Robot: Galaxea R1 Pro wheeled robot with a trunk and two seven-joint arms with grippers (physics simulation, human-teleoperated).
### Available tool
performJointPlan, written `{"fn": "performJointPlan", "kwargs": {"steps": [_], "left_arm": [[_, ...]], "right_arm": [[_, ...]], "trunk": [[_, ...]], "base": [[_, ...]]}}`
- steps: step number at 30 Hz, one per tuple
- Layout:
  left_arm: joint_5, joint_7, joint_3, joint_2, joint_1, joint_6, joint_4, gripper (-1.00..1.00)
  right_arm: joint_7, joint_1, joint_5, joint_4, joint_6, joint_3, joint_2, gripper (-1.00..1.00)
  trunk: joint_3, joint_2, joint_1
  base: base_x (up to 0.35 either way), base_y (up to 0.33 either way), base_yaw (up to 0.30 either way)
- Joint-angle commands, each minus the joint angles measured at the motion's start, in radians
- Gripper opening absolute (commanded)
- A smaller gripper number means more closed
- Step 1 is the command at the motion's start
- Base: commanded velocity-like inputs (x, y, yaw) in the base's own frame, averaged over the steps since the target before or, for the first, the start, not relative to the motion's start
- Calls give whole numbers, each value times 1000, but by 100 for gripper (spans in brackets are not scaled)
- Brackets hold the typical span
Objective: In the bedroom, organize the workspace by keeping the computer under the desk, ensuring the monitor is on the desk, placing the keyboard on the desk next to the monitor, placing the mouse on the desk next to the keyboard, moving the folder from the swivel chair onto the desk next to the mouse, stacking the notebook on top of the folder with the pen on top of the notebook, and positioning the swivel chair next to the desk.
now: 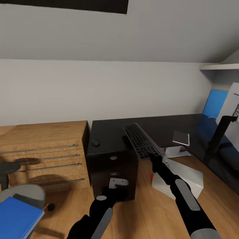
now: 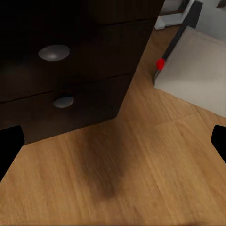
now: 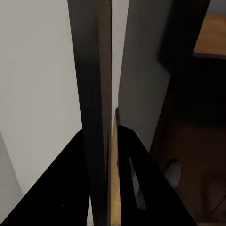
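Your right gripper point(image 1: 156, 158) pinches the keyboard point(image 1: 141, 140) by its near end; left gripper point(image 2: 113, 136) hangs spread over floor. The board looks stiff and light, but long, so it will likely lever about that end grip.

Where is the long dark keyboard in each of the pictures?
Head view: the long dark keyboard is in the middle, over the black desk's front edge, held by the right gripper.
Left wrist view: I cannot find it.
Right wrist view: seen edge-on between the fingers.
Shared landmark: the round-knobbed dark drawer unit.
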Motion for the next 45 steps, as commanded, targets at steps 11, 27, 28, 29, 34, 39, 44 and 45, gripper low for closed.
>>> {"fn": "performJointPlan", "kwargs": {"steps": [11,27,28,29,34,39,44,45], "left_arm": [[13,10,-1,0,-1,2,-1,100],[12,10,-1,0,-1,2,-1,100],[11,10,-1,0,-1,2,-1,100],[11,10,-1,0,-1,2,-1,100],[11,10,-1,0,-1,2,-1,100],[11,10,-1,0,-1,2,-1,100],[12,10,-1,0,-1,2,-1,100],[12,10,-1,0,-1,2,-1,100]], "right_arm": [[3,0,11,5,5,-2,11,-100],[-20,0,8,13,-50,0,12,-100],[-40,0,8,20,-74,3,14,-100],[-51,0,6,24,-84,9,14,-100],[-62,0,1,32,-89,19,14,-100],[-63,0,-1,67,-90,20,13,-100],[-62,0,-1,71,-91,19,13,-100],[-61,0,-1,71,-91,19,13,-100]], "trunk": [[14,0,0],[36,0,0],[37,0,0],[39,0,0],[41,0,0],[41,0,0],[41,0,0],[41,0,0]], "base": [[0,56,95],[0,0,13],[0,0,0],[0,0,0],[0,0,0],[0,0,0],[0,0,0],[0,0,0]]}}
